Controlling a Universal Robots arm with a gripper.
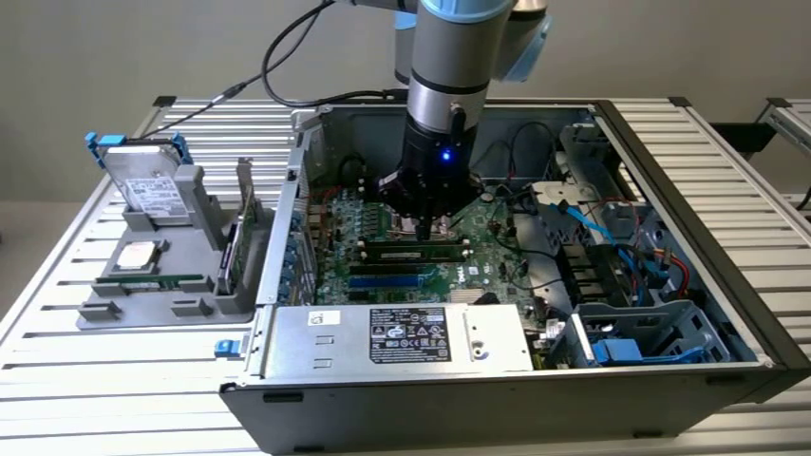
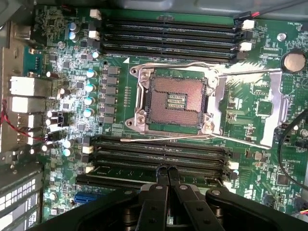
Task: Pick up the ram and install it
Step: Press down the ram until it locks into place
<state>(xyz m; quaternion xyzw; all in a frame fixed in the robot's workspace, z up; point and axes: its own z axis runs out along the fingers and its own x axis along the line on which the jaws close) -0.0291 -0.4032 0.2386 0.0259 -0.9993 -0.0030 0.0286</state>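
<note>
The ram (image 1: 408,253), a narrow dark-green stick with black chips, sits along a memory slot on the motherboard (image 1: 380,275) inside the open computer case. My gripper (image 1: 424,228) hangs straight down just behind and above it. Its two black fingers are pressed together with nothing between them. In the wrist view the shut gripper (image 2: 167,169) hovers over the lower bank of long black slots (image 2: 144,154), beside the bare CPU socket (image 2: 175,101). There I cannot tell the ram from the slots.
A silver power supply box (image 1: 399,337) fills the case's near side. Blue and black cables (image 1: 621,247) crowd the exterior view's right. On the table at the left, a grey fixture (image 1: 159,285) holds a hard drive (image 1: 150,185), a chip, a green strip and an upright card (image 1: 238,237).
</note>
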